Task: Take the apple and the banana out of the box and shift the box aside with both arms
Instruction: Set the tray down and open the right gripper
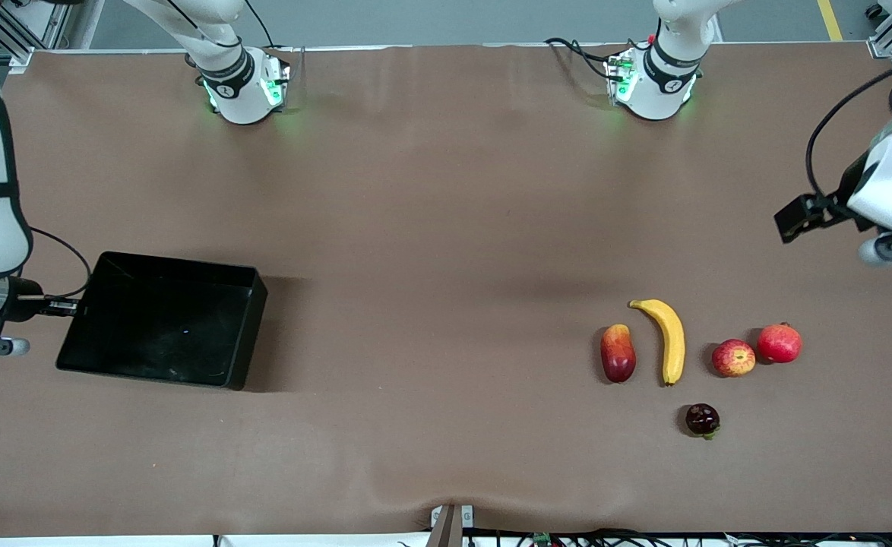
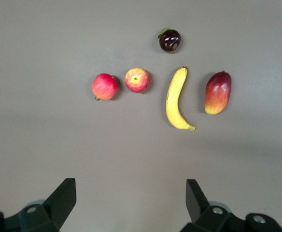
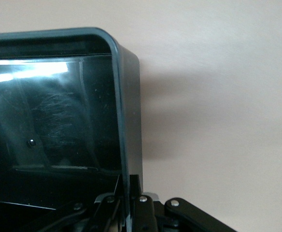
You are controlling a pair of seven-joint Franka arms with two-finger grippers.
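Note:
The black box (image 1: 165, 323) lies toward the right arm's end of the table. My right gripper (image 1: 74, 306) is shut on its end wall; in the right wrist view the wall (image 3: 129, 145) runs between the fingers of the right gripper (image 3: 133, 195). The yellow banana (image 1: 669, 339) and the streaked apple (image 1: 733, 358) lie side by side toward the left arm's end. My left gripper (image 2: 129, 198) is open and empty, high over the table, with the banana (image 2: 176, 99) and apple (image 2: 137, 79) in its view. The left hand (image 1: 890, 190) shows at the front view's edge.
A red-and-yellow mango-like fruit (image 1: 618, 353) lies beside the banana. A round red fruit (image 1: 779, 343) lies beside the apple. A dark plum-like fruit (image 1: 702, 419) lies nearer the front camera. Brown cloth (image 1: 431, 266) covers the table.

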